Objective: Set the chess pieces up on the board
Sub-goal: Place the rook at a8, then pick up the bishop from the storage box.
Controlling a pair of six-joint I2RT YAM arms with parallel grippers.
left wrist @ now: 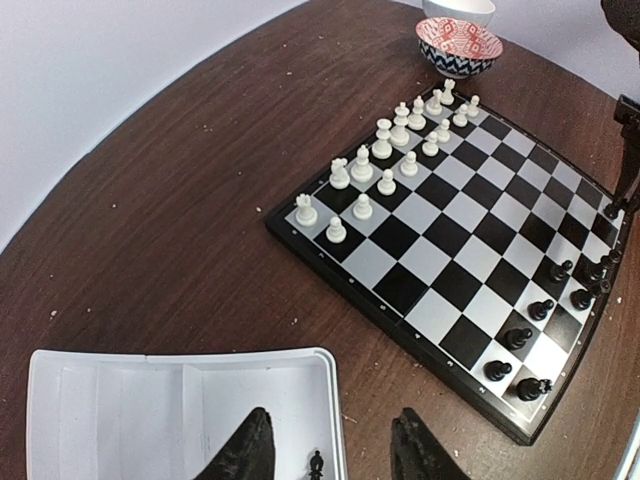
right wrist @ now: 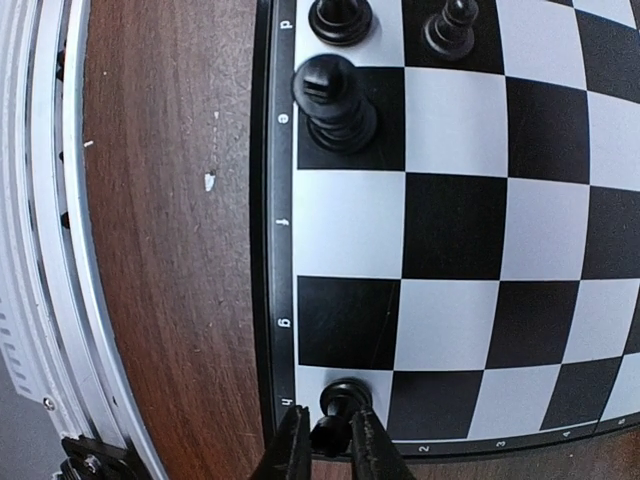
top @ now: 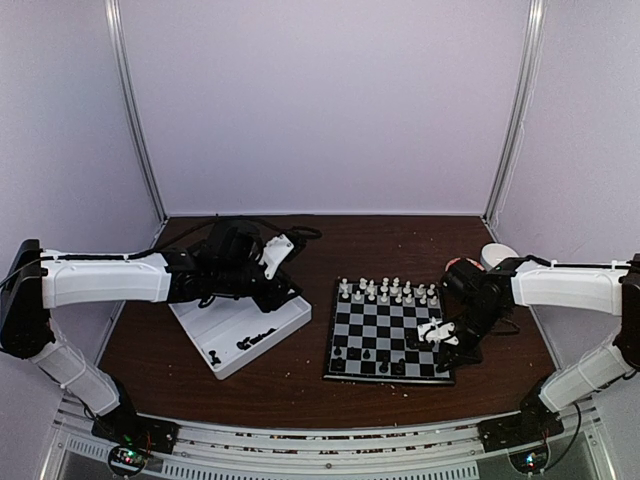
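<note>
Our right gripper [right wrist: 330, 442] sits narrow around the corner piece [right wrist: 342, 397], grip unclear; lifting crookedly, we could topple it. Our left gripper [left wrist: 330, 425] stands wide, empty.

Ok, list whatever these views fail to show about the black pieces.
- Right wrist: the corner black piece sits between the right gripper's fingertips; grip or mere contact, unclear.
- Left wrist: the black piece in the white tray is cut by the bottom edge; type unknown.
- Top view: tray pieces too small to name; the left arm hides the tray's far part.
</note>
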